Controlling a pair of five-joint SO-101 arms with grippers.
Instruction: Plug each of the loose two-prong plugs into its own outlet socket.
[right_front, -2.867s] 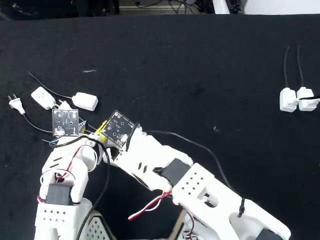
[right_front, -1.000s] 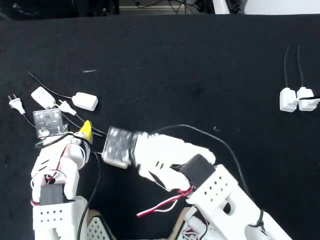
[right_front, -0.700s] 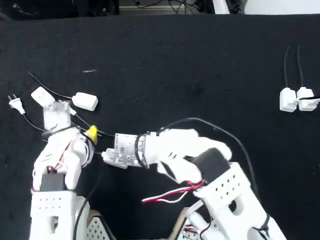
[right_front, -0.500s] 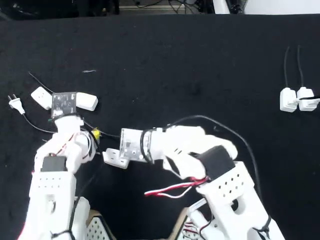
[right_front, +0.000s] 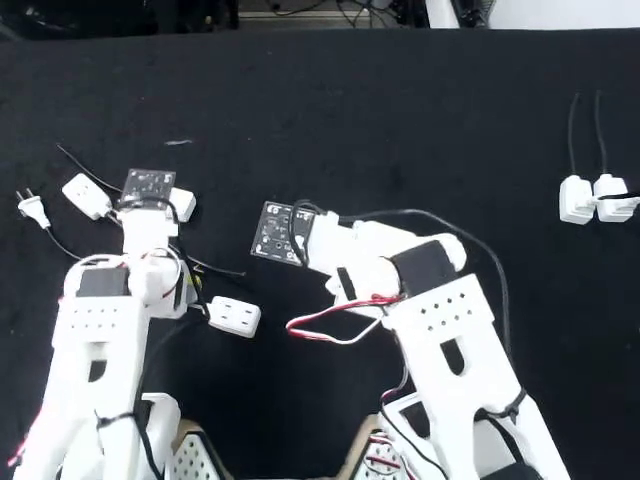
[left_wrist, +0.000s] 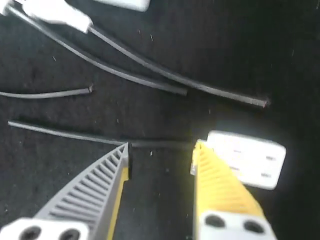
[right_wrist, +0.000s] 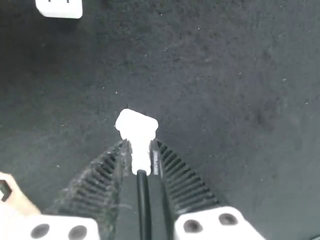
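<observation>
Right gripper (right_wrist: 139, 146) clamps a white plug (right_wrist: 136, 125) by its body; left gripper (left_wrist: 160, 151) stands wide, just beside an outlet socket (left_wrist: 250, 159).

A black cloth-covered table (right_front: 420, 130) spreads across nearly the whole high view, its far edge running straight along the 12 o'clock side. In the right wrist view the cloth (right_wrist: 240, 65) looks matte and felt-like, dotted with pale lint specks. Beyond the far edge a tangle of dark cables (right_front: 345, 10) lies at 12 o'clock, a white flat panel (right_front: 560, 12) sits at 1 o'clock, and dim dark shapes (right_front: 100, 14) sit at 11 o'clock. The light is even.
</observation>
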